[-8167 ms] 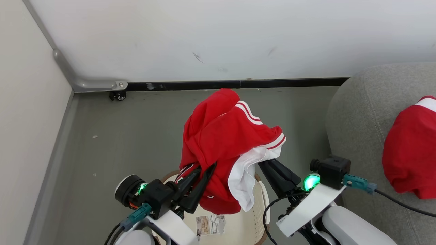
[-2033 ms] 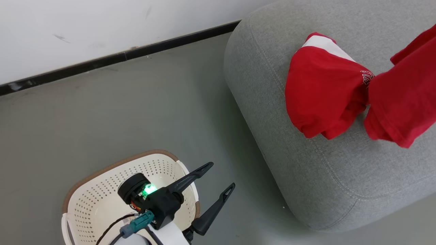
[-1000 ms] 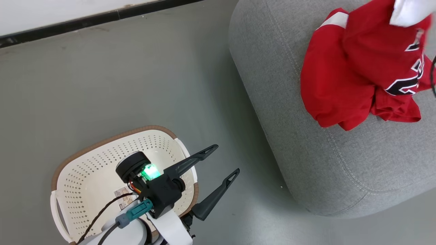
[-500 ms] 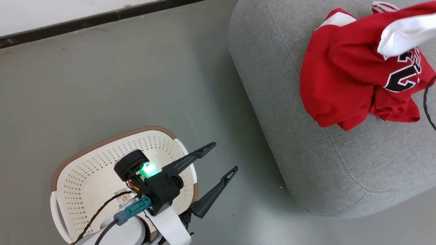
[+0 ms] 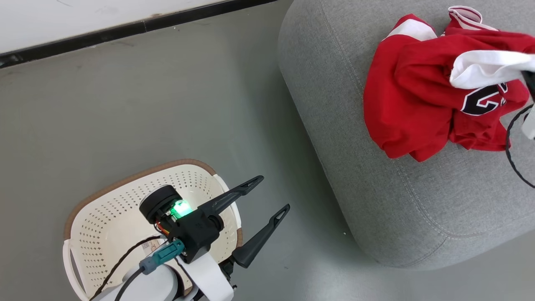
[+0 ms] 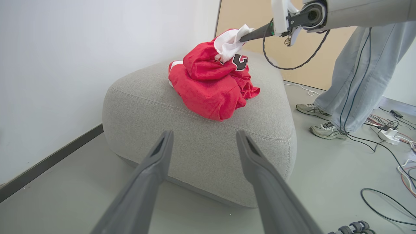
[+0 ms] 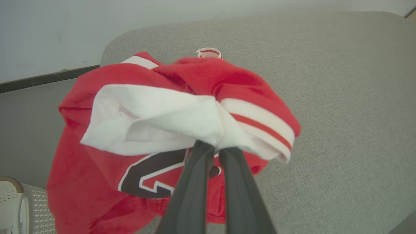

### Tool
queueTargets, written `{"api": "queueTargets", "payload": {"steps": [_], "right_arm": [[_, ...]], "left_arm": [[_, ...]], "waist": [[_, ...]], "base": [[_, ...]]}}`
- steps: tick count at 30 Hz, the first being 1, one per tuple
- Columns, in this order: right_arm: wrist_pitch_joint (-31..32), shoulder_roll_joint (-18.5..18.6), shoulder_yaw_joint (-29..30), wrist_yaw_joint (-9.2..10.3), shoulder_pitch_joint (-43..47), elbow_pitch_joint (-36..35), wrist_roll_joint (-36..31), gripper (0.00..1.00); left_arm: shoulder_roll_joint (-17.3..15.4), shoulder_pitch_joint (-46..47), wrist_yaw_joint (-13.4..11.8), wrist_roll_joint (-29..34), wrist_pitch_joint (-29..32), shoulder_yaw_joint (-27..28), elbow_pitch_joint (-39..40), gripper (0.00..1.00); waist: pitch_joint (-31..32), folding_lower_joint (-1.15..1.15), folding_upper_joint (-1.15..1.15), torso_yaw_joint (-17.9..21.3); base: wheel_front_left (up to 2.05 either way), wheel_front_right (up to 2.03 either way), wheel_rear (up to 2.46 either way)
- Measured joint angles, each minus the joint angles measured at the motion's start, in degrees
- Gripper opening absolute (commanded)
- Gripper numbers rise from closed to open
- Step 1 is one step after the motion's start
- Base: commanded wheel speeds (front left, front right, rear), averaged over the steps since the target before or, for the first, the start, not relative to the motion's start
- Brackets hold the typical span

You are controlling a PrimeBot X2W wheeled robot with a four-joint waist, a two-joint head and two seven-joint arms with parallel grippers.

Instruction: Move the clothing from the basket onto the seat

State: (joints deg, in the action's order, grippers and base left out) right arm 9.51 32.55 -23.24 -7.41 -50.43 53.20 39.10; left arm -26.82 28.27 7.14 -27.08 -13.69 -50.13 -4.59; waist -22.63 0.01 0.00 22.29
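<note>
Head view, itemised.

Clothing (image 5: 409,96): red jersey garments heaped on top of the seat (image 5: 376,200), with black-and-white lettering showing at the heap's right. One white-lined fold stands up off the pile, pinched by the right tool (image 7: 216,148). In the right wrist view its two dark fingers are pressed together on the white fabric.

Seat: grey upholstered cushion with stitched seams, standing on the grey floor (image 5: 146,104).

Basket (image 5: 108,217): cream perforated plastic with a brown rim, on the floor at lower left, well apart from the seat and partly under the left arm.

Left tool (image 5: 273,193): fingers spread wide apart, holding nothing. The tips reach past the basket's rim over the floor and point toward the seat.

Left wrist view: a person (image 6: 351,81) in pale trousers and sports shoes stands beyond the seat, near loose cables (image 6: 378,123) on the floor.
</note>
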Motion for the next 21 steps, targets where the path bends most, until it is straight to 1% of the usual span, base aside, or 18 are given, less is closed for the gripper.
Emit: {"api": "queueTargets", "payload": {"steps": [2, 4, 5, 6, 7, 8, 9, 17, 21], "right_arm": [[1.2, -0.2, -0.5, 0.0, 0.0, 0.4, 0.3, 0.0], [1.7, -0.3, -0.7, 0.0, 0.1, 0.4, 0.7, 0.23], [2.0, -0.3, -0.7, 0.0, 0.1, 0.4, 0.8, 0.23], [2.1, -0.3, -0.9, 0.0, 0.1, 0.2, 1.0, 0.38], [2.1, -0.3, -1.1, 0.0, 0.1, -0.1, 1.2, 0.56], [2.1, -0.3, -1.4, 0.0, 0.1, -0.6, 1.2, 0.83], [2.1, -0.3, -1.7, 0.0, 0.1, -1.1, 1.2, 1.0], [1.8, 0.4, -2.0, 0.0, 0.3, -2.5, 2.3, 1.0], [1.5, 0.6, -2.1, 0.0, 2.1, -2.7, 3.1, 1.0]], "left_arm": [[0.0, 0.0, 0.0, 0.0, 0.0, 0.0, -0.1, 1.0], [0.0, 0.0, 0.0, 0.0, 0.0, 0.0, -0.2, 1.0], [0.0, 0.0, 0.0, 0.0, 0.0, 0.0, -0.2, 1.0], [0.0, 0.0, 0.0, 0.0, 0.0, 0.0, -0.3, 1.0], [0.0, 0.0, 0.0, 0.0, 0.0, 0.0, -0.3, 1.0], [0.1, 0.0, 0.0, 0.0, 0.0, 0.0, -0.3, 1.0], [0.1, 0.0, 0.0, 0.0, -0.2, 0.0, -0.3, 1.0], [0.1, 0.0, 0.0, -0.5, -0.5, -0.1, -0.7, 1.0], [0.2, 0.0, 0.0, -0.5, -0.5, -0.1, -1.1, 1.0]], "waist": [[0.2, 0.0, 0.0, 0.1], [0.3, 0.0, 0.0, 0.1], [0.4, 0.0, 0.0, 0.1], [0.5, 0.0, 0.0, 0.2], [0.6, 0.0, 0.0, 0.2], [0.7, 0.0, 0.0, 0.2], [0.8, 0.0, 0.0, 0.2], [1.6, 0.0, 0.0, 0.5], [2.2, 0.0, 0.0, 0.8]], "base": [[0.0, 0.0, 0.0], [0.0, 0.0, 0.0], [0.0, 0.0, 0.0], [0.0, 0.0, 0.0], [0.0, 0.0, 0.0], [0.0, 0.0, 0.0], [0.0, 0.0, 0.0], [0.0, 0.0, 0.0], [0.0, 0.0, 0.0]]}}
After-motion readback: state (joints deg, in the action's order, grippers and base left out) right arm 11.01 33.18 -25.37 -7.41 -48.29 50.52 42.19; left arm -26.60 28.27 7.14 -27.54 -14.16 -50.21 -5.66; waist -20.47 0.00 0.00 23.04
